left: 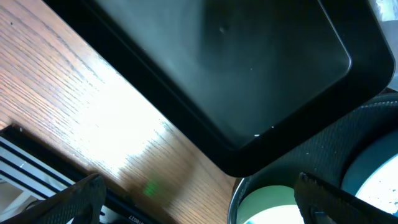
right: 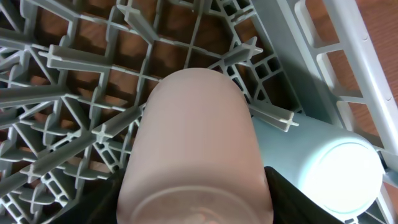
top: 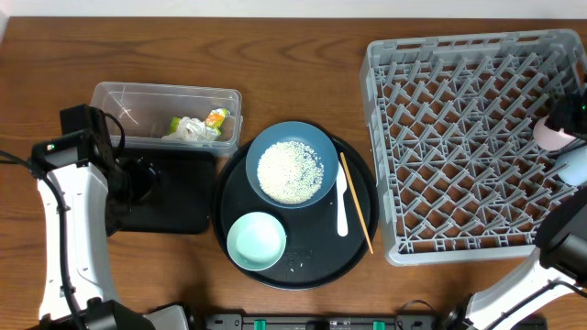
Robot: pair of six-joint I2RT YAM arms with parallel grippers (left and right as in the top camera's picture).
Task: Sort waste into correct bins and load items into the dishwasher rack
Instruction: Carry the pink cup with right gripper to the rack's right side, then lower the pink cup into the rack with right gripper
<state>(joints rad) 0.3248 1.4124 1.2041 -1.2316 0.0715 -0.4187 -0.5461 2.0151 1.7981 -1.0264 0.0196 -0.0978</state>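
Note:
My right gripper (right: 194, 208) is shut on a pale pink cup (right: 193, 143), held over the far right of the light-grey dishwasher rack (top: 459, 137). A pale blue cup (right: 336, 168) lies in the rack right beside it. My left gripper (left: 199, 208) is open with nothing between its fingers, well above the near edge of the shallow black bin (left: 249, 74). The clear tub (top: 165, 115) holds a white tissue (top: 188, 130) and a yellow-green wrapper (top: 216, 117). A blue plate (top: 292, 165) carries rice (top: 290, 171). Beside it are a green bowl (top: 256, 240), a white spoon (top: 342, 206) and chopsticks (top: 356, 202).
The plate, bowl, spoon and chopsticks sit on a large round black tray (top: 231, 197) between the bins and the rack. A few stray rice grains (top: 295, 266) lie on that tray. The bowl (left: 267, 205) shows just inside my left gripper's right finger.

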